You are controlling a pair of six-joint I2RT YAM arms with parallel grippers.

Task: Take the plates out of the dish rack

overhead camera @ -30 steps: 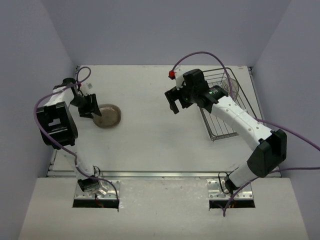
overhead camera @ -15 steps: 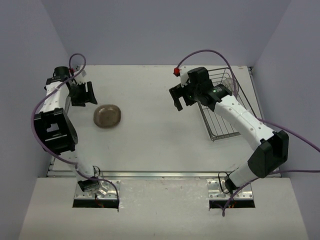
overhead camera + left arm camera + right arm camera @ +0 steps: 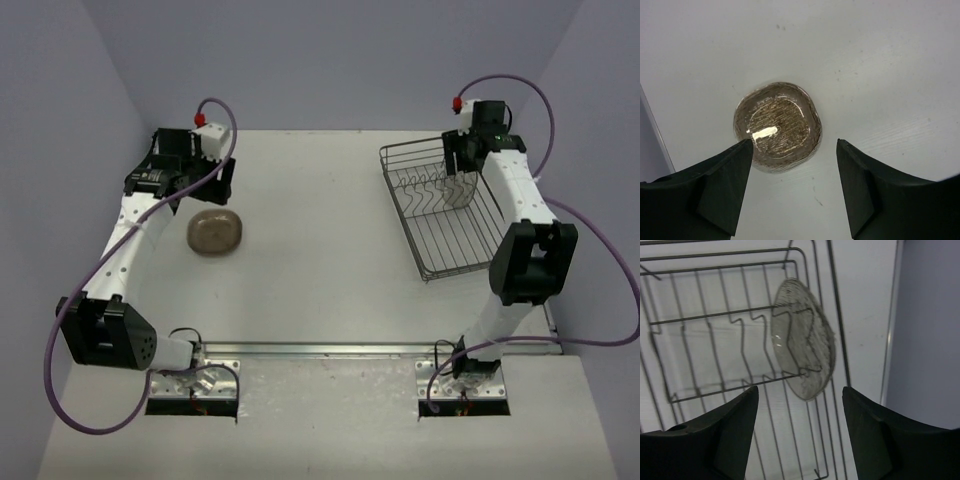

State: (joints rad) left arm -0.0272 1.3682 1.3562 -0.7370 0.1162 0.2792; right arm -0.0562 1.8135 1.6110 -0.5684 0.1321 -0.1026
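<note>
A smoky brown plate lies flat on the white table at the left; the left wrist view shows it from above. My left gripper hangs over its far edge, open and empty. The dark wire dish rack stands at the right. One clear plate stands on edge between its prongs at the far end. My right gripper hovers above that plate, open and empty, without touching it.
Purple-grey walls close in the table on the left, back and right. The rack sits close to the table's right edge. The right arm reaches along the rack's right side.
My right gripper has swung from the table's middle to above the plate at the rack's far end. My left gripper has lifted off the brown plate and moved back, then right.
</note>
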